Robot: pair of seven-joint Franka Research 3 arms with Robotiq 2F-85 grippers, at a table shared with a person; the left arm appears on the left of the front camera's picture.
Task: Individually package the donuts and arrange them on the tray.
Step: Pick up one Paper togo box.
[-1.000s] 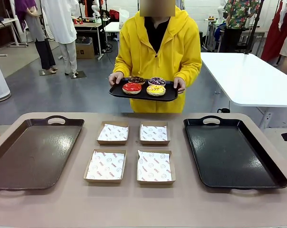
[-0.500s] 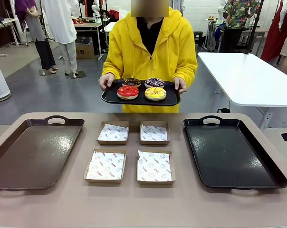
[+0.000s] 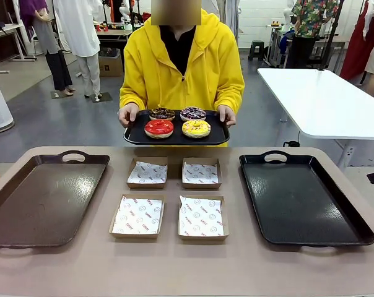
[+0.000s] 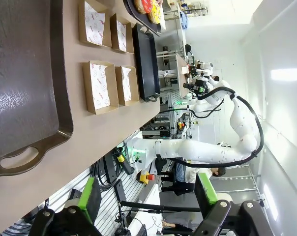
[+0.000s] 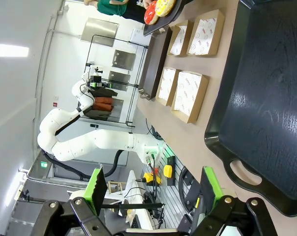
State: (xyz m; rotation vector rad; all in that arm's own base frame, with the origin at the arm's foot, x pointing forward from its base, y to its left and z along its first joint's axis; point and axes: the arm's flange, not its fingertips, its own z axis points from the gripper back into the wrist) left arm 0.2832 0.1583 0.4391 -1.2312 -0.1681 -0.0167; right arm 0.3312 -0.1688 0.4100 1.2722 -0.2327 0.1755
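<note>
- The red donut (image 3: 158, 127) and yellow donut (image 3: 195, 128) are sitting in the near row of a small tray (image 3: 134, 137), with the chocolate donut (image 3: 161, 114) and striped donut (image 3: 192, 113) just behind them.
- A person (image 3: 181, 62) is holding that tray in the air beyond the far edge of the table (image 3: 187, 266), one hand (image 3: 129, 114) at one end and the other hand (image 3: 226, 114) at the opposite end.
- Four paper-lined boxes (image 3: 137, 216) are lying in a two-by-two block mid-table, all without donuts.
- A brown tray (image 3: 44, 198) is lying to their left and a black tray (image 3: 301, 198) to their right.
- The left gripper (image 4: 148, 194) is hanging in the air with its jaws standing wide apart, gripping nothing.
- The right gripper (image 5: 153, 187) is doing likewise.
</note>
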